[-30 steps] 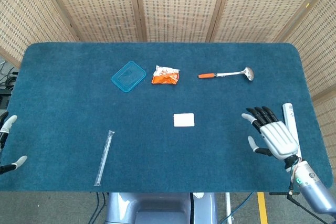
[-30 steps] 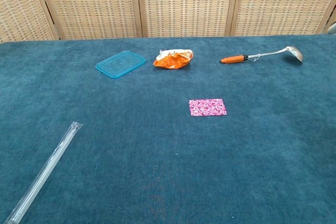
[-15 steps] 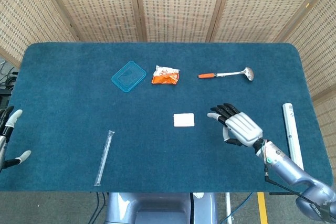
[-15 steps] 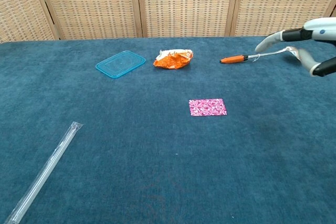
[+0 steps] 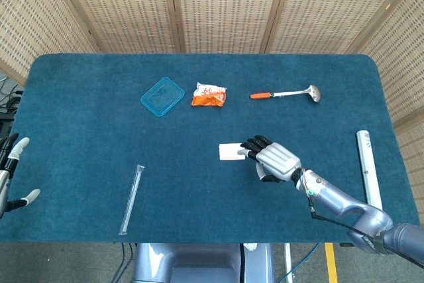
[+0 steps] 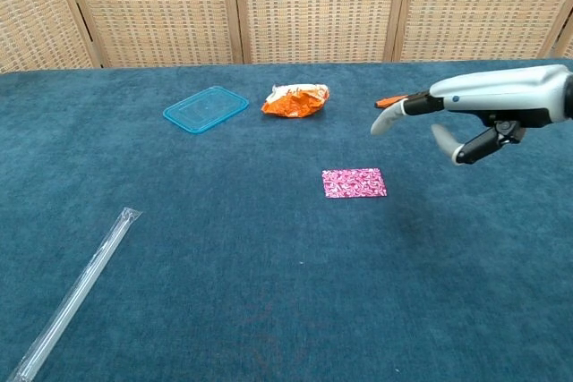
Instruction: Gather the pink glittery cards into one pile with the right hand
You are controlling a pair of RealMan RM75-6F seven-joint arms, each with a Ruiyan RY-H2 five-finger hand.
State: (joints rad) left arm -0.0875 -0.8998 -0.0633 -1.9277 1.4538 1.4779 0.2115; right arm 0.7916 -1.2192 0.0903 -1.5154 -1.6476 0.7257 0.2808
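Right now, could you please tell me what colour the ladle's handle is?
Orange, on the ladle; it shows best in the head view.

I see the bench (image 5: 79, 97) covered edge to edge in dark blue carpet-like cloth. Toward the far side lie a clear blue lid (image 5: 162, 96), a crumpled orange wrapper (image 5: 209, 95) just beside it, and a ladle (image 5: 286, 93) with an orange handle. Nearer the middle sits the pink glittery card (image 6: 354, 182) (washed out to white from my head camera). A clear plastic tube (image 5: 131, 199) lies near the front left, and a white tube (image 5: 368, 169) along the right edge.
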